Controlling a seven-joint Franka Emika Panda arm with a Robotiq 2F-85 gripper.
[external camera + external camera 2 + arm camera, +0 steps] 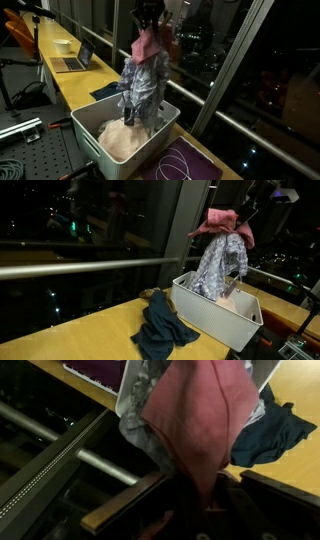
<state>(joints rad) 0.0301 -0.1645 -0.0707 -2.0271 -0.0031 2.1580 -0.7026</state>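
Gripper (148, 27) pinches one pink cloth (151, 46) and one grey cloth (143, 88) above one white bin (92, 140)

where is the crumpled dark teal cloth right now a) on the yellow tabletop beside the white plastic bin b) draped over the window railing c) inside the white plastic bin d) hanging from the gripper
a: the crumpled dark teal cloth lies on the yellow tabletop just outside the white plastic bin, while the gripper holds a pink cloth and a grey patterned garment above the bin.
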